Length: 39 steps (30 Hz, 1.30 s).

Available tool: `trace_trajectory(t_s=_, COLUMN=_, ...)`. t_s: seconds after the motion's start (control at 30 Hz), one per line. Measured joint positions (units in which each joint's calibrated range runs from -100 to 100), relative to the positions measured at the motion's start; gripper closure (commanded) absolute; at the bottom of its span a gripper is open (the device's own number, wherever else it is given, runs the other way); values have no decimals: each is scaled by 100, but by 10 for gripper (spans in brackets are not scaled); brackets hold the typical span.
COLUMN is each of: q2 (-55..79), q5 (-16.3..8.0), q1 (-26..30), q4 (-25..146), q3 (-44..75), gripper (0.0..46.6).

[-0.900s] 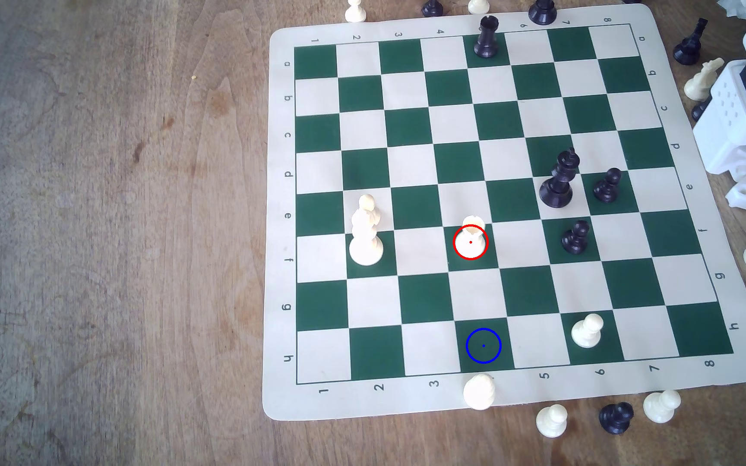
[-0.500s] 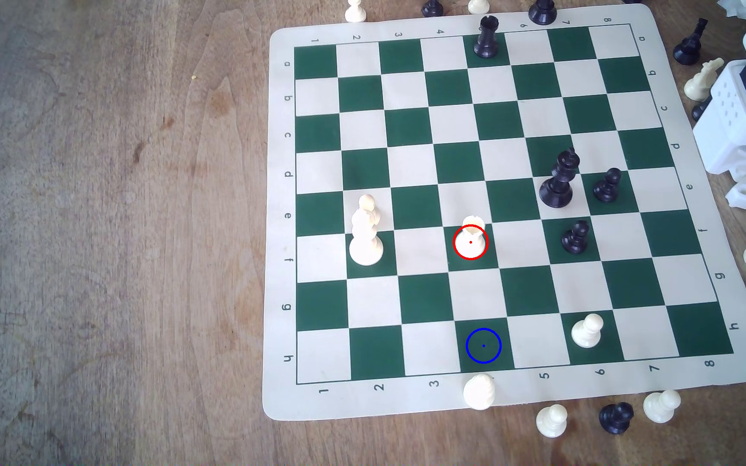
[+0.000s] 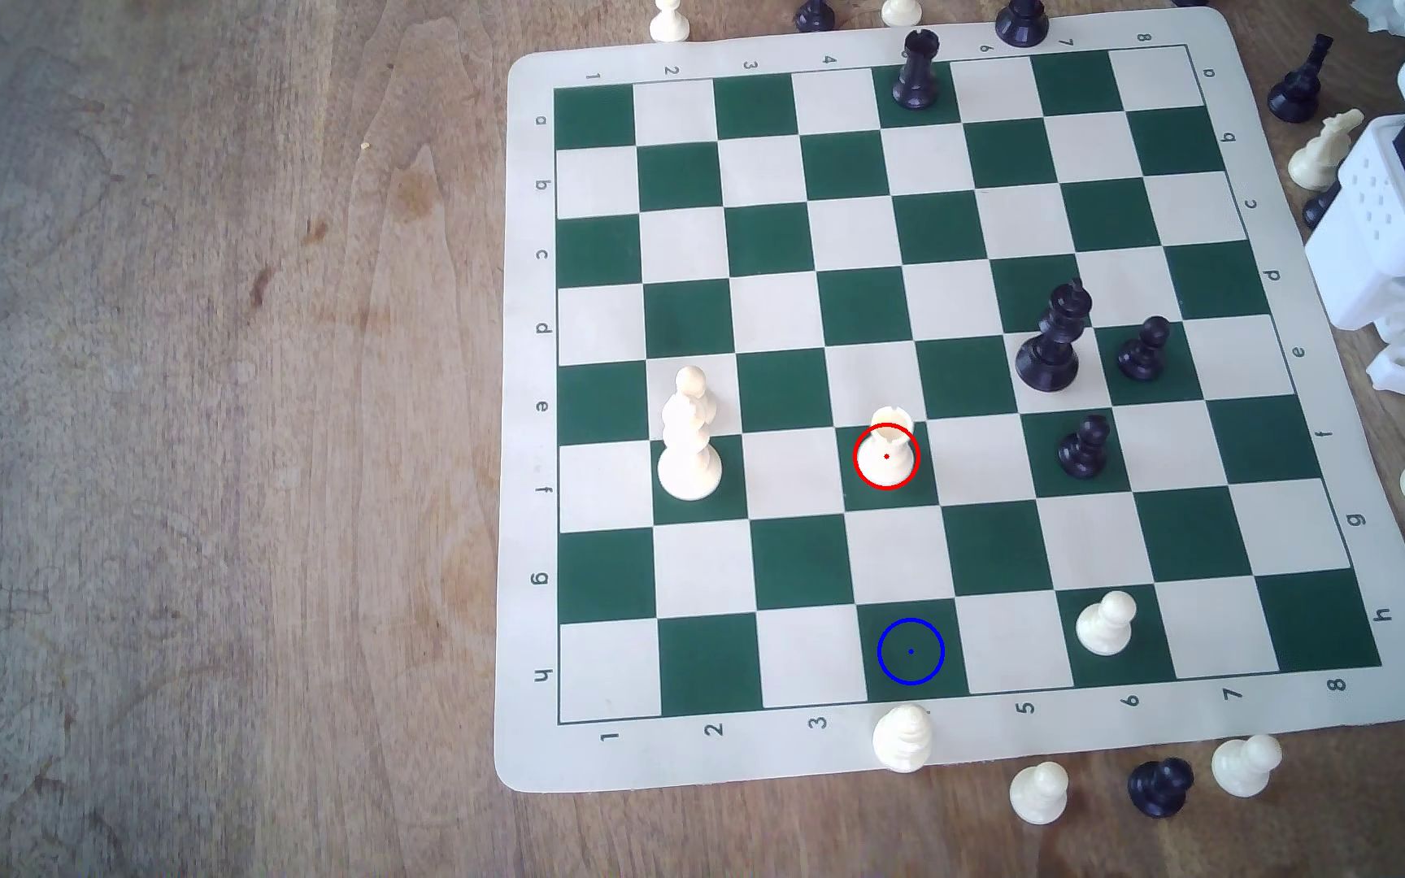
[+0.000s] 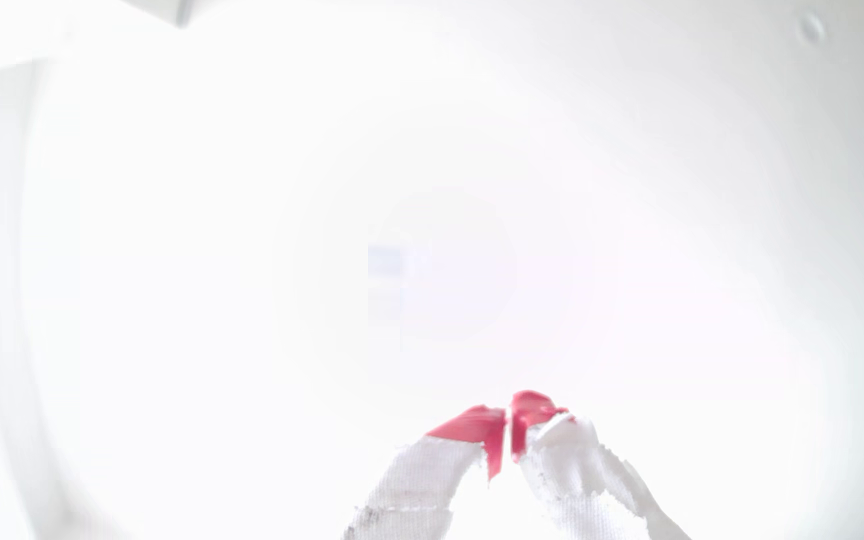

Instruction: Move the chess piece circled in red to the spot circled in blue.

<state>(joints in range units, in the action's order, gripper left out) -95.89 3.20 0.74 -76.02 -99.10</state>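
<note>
Nothing grasped yet. White rook (image 3: 887, 452) upright on the red-ringed green square, row f, column 4. Blue-ringed green square (image 3: 910, 651) bare, 2 rows nearer the numbered edge of the chess mat (image 3: 526, 422), same column. Arm base (image 3: 1396, 253) parked off the mat at the exterior view's right, well apart from the rook.

Gripper (image 4: 508, 431) seen from the wrist camera against washed-out white glare: red-tipped fingers (image 4: 471, 423) pressed together, tips touching, nothing between them.

Risks, as judgement:
- Long reach across the board likely; black king (image 3: 1052, 342) and 2 black pawns (image 3: 1143, 350) (image 3: 1084, 447) standing between base and rook, so a low sweep could topple them.
- Fingers needing to part before descent; a descent with tips together would push the rook over.
- Short rook, flared base, narrow waist: an off-centre pinch could squirt it sideways.
- Overexposed wrist camera giving no view of the board, so poor alignment quite possible.
- White piece (image 3: 902, 739) on the mat border just beside the target square; an overshoot at placement could knock it.
- White pawn (image 3: 1105, 623) on the same row, well apart, little threat.
</note>
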Motion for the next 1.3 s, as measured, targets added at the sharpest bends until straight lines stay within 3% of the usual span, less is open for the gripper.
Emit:
trace_trajectory(t_s=0.13, q2=0, q5=137, q1=221, q4=2104, q3=0, gripper=465)
trace_trajectory(t_s=0.2, q2=0, q5=386, q1=398, q4=3410, q3=0, gripper=464)
trace_trajectory(t_s=0.4, q2=59, q5=532, q1=988, q4=6104, q3=0, gripper=464)
trace_trajectory(t_s=0.6, q2=695, q5=278, q1=804, q4=8016, q3=343, gripper=464)
trace_trajectory(t_s=0.87, q2=3486, q5=-190, q1=671, q4=10892, q3=3561, gripper=444)
trace_trajectory(t_s=0.93, q2=4516, q5=-469, q1=723, q4=11602, q3=4627, gripper=417)
trace_trajectory(t_s=1.07, q2=5748, q5=-811, q1=737, q4=12016, q3=5667, gripper=387)
trace_trajectory(t_s=1.3, q2=7675, q5=-1426, q1=804, q4=12446, q3=7140, gripper=383)
